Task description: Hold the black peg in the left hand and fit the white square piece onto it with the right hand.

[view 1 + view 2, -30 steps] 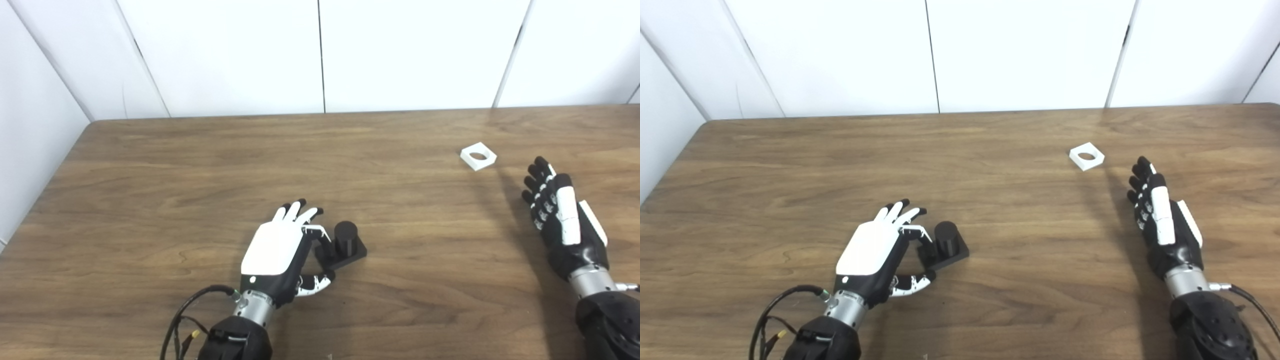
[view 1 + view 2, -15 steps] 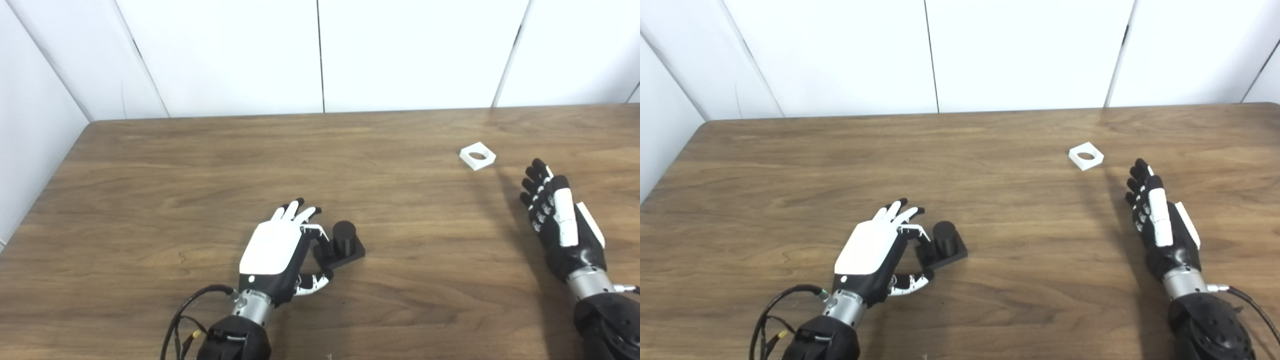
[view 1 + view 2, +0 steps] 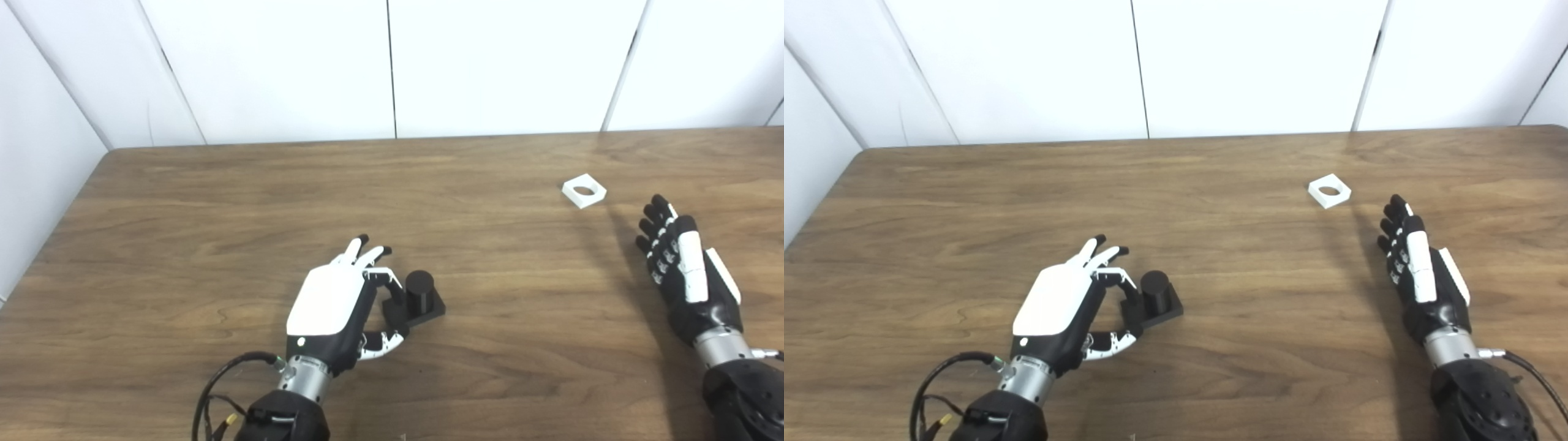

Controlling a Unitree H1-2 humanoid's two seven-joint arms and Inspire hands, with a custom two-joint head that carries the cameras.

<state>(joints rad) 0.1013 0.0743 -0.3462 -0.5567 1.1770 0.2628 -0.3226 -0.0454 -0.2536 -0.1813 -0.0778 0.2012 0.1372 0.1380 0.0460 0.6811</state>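
Wooden table (image 3: 245, 202) bears black peg (image 3: 419, 297), white square piece (image 3: 584, 190)

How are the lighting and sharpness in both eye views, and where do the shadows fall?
Left eye view: even light, soft focus; right hand casts a long shadow on the table. Right eye view: similar; white square piece and black peg stay readable, no glare.

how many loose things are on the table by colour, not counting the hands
black: 1, the peg on its square base, beside the left hand
white: 1, the square piece with a round hole, lying beyond the right hand
total: 2
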